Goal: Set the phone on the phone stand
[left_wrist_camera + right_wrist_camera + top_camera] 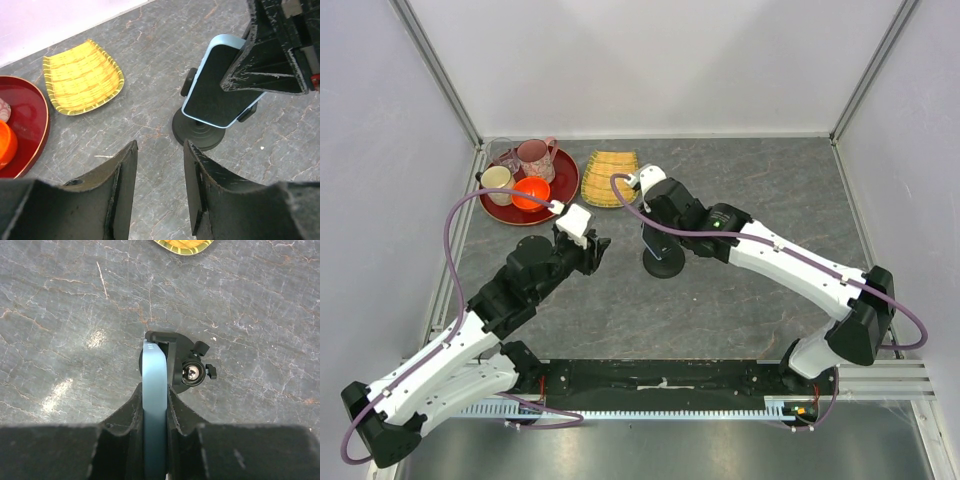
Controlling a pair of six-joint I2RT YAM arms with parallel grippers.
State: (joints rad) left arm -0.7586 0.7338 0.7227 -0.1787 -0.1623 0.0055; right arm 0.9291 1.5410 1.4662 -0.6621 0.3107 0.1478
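The phone [220, 85] has a black screen and a light blue edge. It leans upright against the head of the black phone stand [200, 134], above the stand's round base. My right gripper [154, 410] is shut on the phone's edge [154, 375], and the stand's cradle and knob [192, 372] sit just beside it. In the top view the right gripper [655, 232] is over the stand base [663, 266] and hides most of the phone. My left gripper [160, 170] is open and empty, a short way left of the stand [595, 250].
A yellow woven tray [610, 178] lies behind the stand. A red plate [567, 170] at the back left holds cups and an orange bowl [531, 192]. The enclosure walls stand left, right and back.
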